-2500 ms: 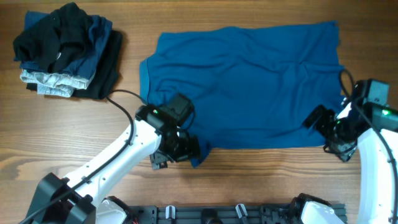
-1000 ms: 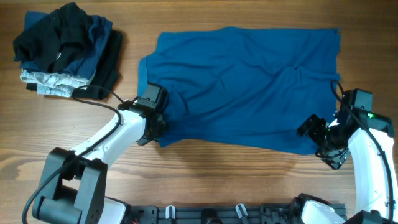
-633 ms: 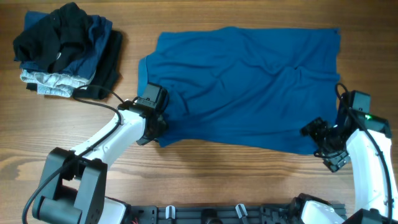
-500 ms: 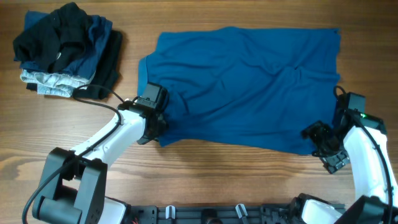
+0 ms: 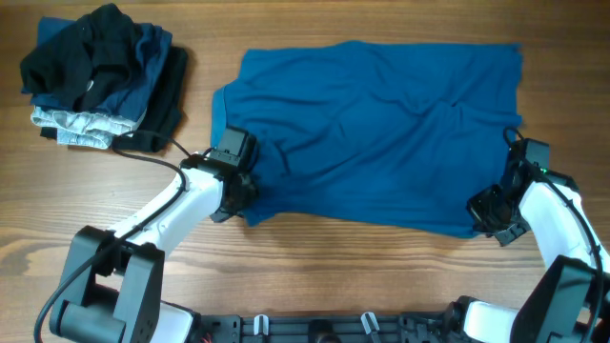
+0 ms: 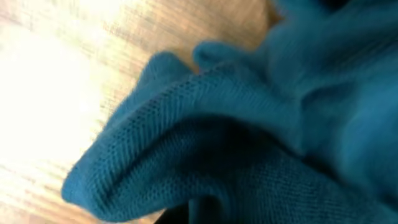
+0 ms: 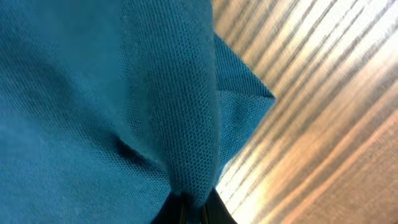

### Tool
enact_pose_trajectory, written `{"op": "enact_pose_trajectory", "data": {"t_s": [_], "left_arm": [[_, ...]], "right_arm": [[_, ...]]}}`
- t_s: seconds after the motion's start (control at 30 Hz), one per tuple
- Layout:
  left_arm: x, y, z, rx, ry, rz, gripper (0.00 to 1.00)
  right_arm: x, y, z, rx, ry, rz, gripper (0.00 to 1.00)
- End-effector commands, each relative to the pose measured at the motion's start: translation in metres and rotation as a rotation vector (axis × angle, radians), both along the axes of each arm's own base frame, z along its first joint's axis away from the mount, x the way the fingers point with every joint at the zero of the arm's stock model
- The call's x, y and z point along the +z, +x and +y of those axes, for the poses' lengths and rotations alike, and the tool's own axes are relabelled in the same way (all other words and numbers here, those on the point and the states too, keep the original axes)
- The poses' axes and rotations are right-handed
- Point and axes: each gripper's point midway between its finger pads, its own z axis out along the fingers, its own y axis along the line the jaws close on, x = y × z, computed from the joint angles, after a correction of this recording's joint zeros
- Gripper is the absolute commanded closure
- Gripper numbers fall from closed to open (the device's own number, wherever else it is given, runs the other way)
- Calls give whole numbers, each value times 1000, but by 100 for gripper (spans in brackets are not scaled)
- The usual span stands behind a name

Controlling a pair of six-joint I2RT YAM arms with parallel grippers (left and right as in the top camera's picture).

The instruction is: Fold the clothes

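The clothes (image 5: 372,133) lie spread across the table (image 5: 315,262). A garment pile (image 5: 100,76) sits to their left, toward the far edge.

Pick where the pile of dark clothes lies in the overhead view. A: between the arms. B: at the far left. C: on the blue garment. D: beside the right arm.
B: the pile of dark clothes sits far left, clear of the blue garment.
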Motion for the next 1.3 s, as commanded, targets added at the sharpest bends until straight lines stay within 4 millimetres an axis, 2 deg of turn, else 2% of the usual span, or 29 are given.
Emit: {"op": "enact_pose_trajectory", "data": {"t_s": [0.0, 0.07, 0.13, 0.23, 0.4, 0.53, 0.6, 0.67, 0.8, 0.9, 1.0, 1.13, 1.27], "left_arm": [[19, -11, -5, -13, -53, 44, 96], [34, -17, -5, -14, -58, 49, 96], [64, -24, -2, -16, -69, 17, 96], [98, -37, -2, -14, -115, -51, 96], [125, -61, 0, 0, -174, -92, 96], [146, -67, -19, -42, -259, -176, 96], [153, -56, -23, -75, -242, -254, 96], [154, -42, -20, -71, -188, -313, 96], [144, -11, -16, -77, -101, -354, 96], [125, 15, -28, -117, -88, -353, 96], [118, 36, -38, -174, -79, -384, 96], [132, 59, -35, -185, -68, -450, 96], [159, 86, -17, -159, -37, -548, 96]], "right_arm": [[23, 6, 6, 26, 13, -100, 96], [43, 14, 9, 85, 12, -182, 96], [69, 21, 12, 153, -5, -273, 96], [95, 19, 23, 207, 16, -358, 96], [106, 0, 39, 215, 68, -364, 96], [117, -4, 49, 224, 97, -423, 96], [122, 0, 40, 220, 39, -452, 96], [124, 9, 32, 215, -3, -472, 96], [119, 25, 13, 200, -77, -461, 96], [103, 47, 5, 201, -72, -445, 96], [82, 54, -3, 196, -69, -380, 96], [60, 62, -16, 171, -47, -341, 96], [59, 77, -24, 191, -17, -409, 96]]}}
